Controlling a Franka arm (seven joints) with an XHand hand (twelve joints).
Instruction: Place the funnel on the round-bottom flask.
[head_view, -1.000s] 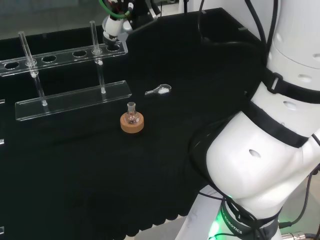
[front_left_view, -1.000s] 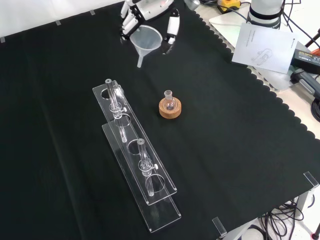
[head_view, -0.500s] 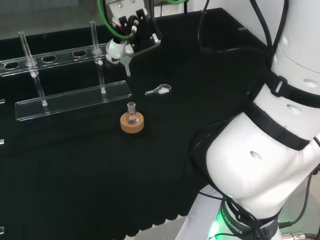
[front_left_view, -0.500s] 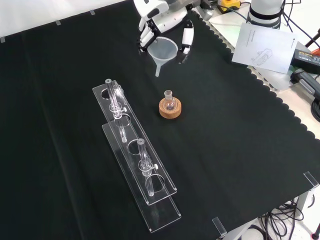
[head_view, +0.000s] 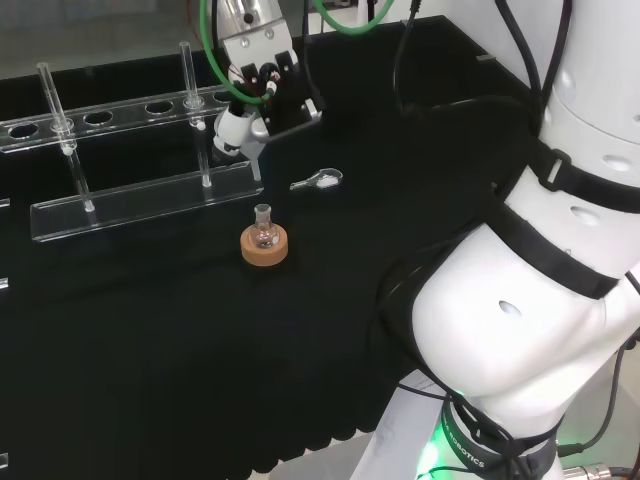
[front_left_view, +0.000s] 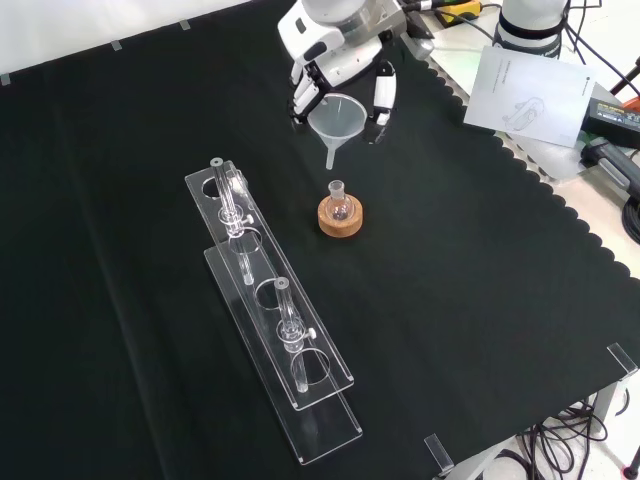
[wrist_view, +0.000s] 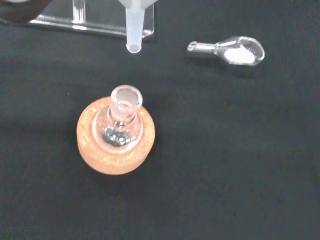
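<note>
A small round-bottom flask (front_left_view: 338, 203) (head_view: 263, 229) (wrist_view: 123, 115) stands upright in a cork ring (front_left_view: 341, 218) (head_view: 264, 249) (wrist_view: 115, 141) on the black cloth. The hand (front_left_view: 340, 52) (head_view: 262, 62) hangs above and a little beyond it, fingers curled round a translucent white funnel (front_left_view: 337, 118) (head_view: 236, 128). The funnel's stem (wrist_view: 134, 31) points down, its tip in the air short of the flask's open neck and off to one side.
A clear test-tube rack (front_left_view: 270, 325) (head_view: 140, 150) with a few tubes lies left of the flask in the front view. A small clear scoop with white powder (wrist_view: 232, 50) (head_view: 318, 181) lies on the cloth near the flask. The arm's white links (head_view: 530, 300) stand at the head view's right.
The hand has carried the funnel from the far end of the rack toward the flask and lower, so the stem now hangs close to the flask's neck.
</note>
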